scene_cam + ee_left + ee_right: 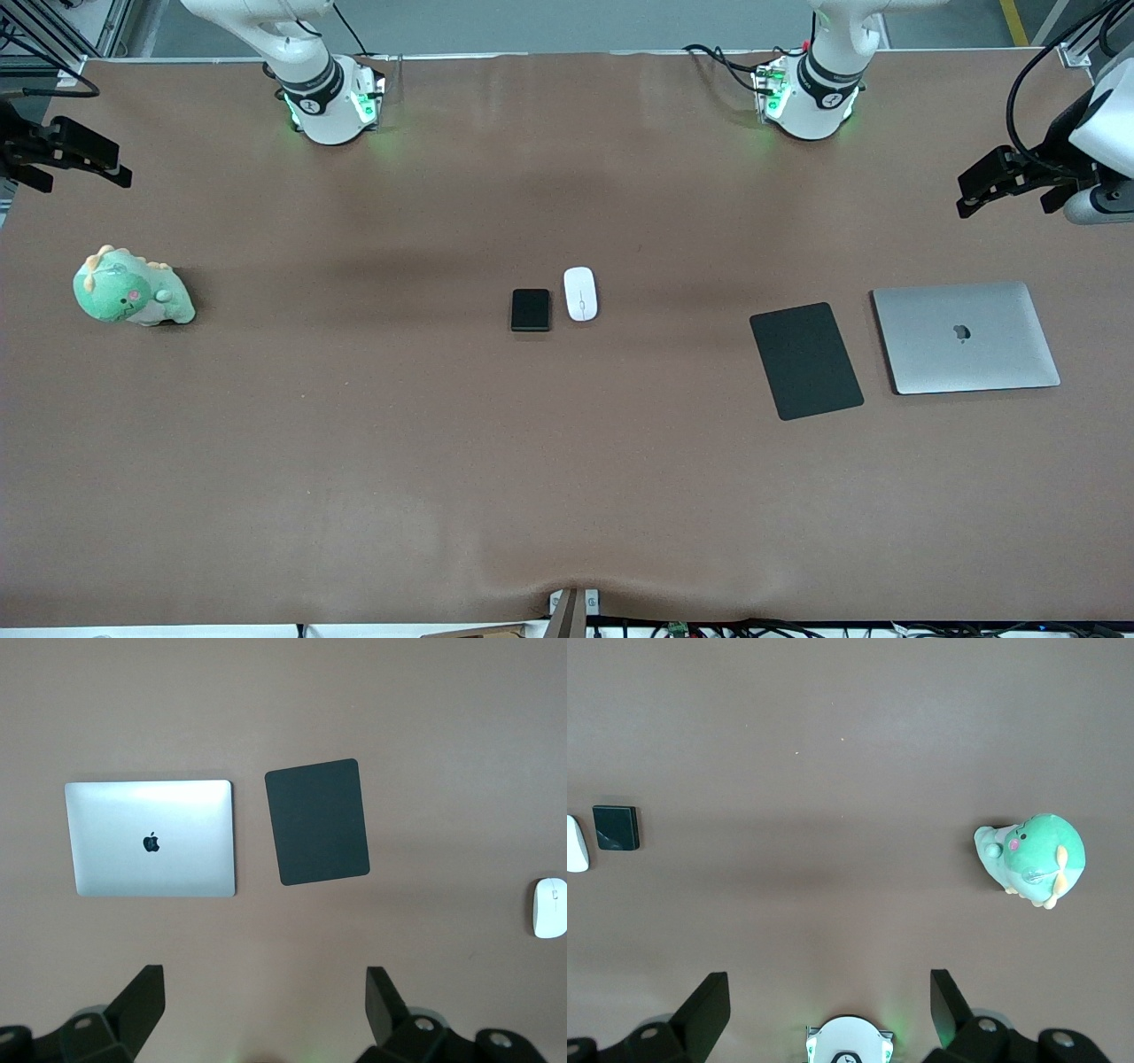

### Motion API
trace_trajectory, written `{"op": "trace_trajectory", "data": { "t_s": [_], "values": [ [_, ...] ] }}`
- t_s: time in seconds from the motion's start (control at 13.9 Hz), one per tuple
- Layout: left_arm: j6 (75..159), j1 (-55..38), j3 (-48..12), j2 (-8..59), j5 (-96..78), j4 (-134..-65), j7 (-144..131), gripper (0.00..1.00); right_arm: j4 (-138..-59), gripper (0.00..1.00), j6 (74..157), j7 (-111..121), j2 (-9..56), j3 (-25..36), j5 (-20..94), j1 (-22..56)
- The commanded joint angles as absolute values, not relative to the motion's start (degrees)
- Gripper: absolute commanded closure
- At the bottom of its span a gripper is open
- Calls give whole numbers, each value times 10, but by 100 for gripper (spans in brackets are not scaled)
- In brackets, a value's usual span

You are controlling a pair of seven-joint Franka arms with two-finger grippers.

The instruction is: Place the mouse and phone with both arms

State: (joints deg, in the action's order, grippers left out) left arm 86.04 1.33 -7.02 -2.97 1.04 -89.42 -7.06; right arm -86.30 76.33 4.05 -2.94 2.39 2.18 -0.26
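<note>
1. Mouse (580,293) and phone (531,310) lie side by side mid-bench in the front view, just apart, long axes running toward the camera. The mouse is on the left arm's side, the phone on the right arm's, so each arm likely has its own target. The left hand (997,182) hangs over its end of the bench, the right hand (75,155) over the other; both wait, well apart from the pair.
2. Left wrist view: left hand's fingers (142,1001) spread wide, holding nothing. Laptop (151,839) and mouse pad (318,822) lie beneath, the mouse at the edge.
3. Right wrist view: right hand's fingers (704,1005) also wide, empty. Plush dinosaur (1032,858) nearby; the phone sits off toward mid-bench.
</note>
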Motion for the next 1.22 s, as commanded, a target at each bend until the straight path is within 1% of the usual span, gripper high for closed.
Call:
{"op": "trace_trajectory", "data": {
  "t_s": [0.0, 0.36, 0.93, 1.15],
  "values": [
    [851, 17, -75, -26, 16, -884, -73, 0, -849, 0, 754, 49, -24, 14, 19, -16],
    [850, 19, -72, -20, 13, -860, -69, 0, -849, 0, 755, 49, -23, 14, 19, -17],
    [850, 15, -73, -2, 9, -868, -77, 0, -847, 0, 755, 48, -18, 15, 24, -18],
    [856, 11, -78, 4, 7, -887, -79, 0, -846, 0, 755, 48, -10, 14, 23, -18]
  ]
}}
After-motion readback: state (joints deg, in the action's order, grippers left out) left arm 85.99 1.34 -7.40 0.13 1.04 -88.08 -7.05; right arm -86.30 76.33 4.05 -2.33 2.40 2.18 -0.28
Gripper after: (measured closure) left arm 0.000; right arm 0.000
